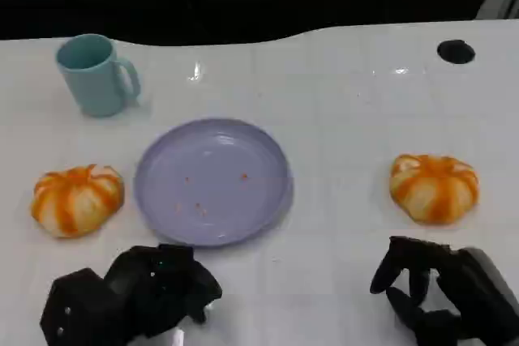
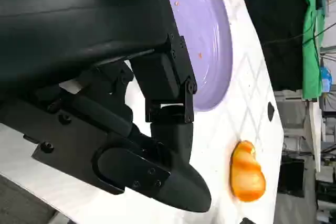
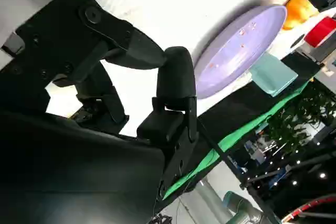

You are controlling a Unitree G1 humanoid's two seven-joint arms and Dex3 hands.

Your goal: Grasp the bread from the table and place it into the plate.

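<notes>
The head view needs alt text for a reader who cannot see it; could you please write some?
An empty lilac plate sits mid-table between two orange-striped bread rolls, one to its left and one to its right. The left hand and right hand hold nothing. A teal mug stands behind.

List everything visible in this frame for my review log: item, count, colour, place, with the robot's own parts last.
bread: two, orange and cream; one left of the plate, one to the plate's right, ahead of the right hand.
plate: one, lavender, table centre, a few orange crumbs on it.
mug: one, light teal, far left of the table.
hole: one, black, far right of the table.
table: one, white.
left hand: one, black, near edge, holding nothing.
right hand: one, black, near edge, holding nothing.
</notes>
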